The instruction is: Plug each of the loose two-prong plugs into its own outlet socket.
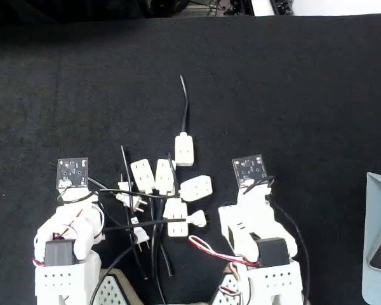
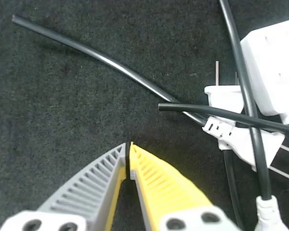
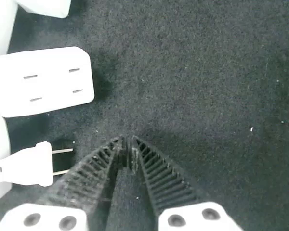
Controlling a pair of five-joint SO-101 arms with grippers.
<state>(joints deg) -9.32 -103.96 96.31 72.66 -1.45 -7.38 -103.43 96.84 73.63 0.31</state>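
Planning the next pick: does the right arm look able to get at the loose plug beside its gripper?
Probably yes: the plug lies on bare table close beside the right gripper, with nothing over its prongs. The shut jaws must open first.

Left arm [image 1: 66, 235]: white shell, black motor block, red and white wires, black cable at the wrist.
Right arm [image 1: 257, 236]: white shell, black motor block, red-and-white wire loop.
Wrist boards [image 1: 72, 172]: black squares with pale dots.
Left gripper [image 2: 129, 145]: 1 grey ribbed finger, 1 yellow, white base.
Right gripper [image 3: 127, 140]: 2 black ribbed fingers, white base, 4 holes.
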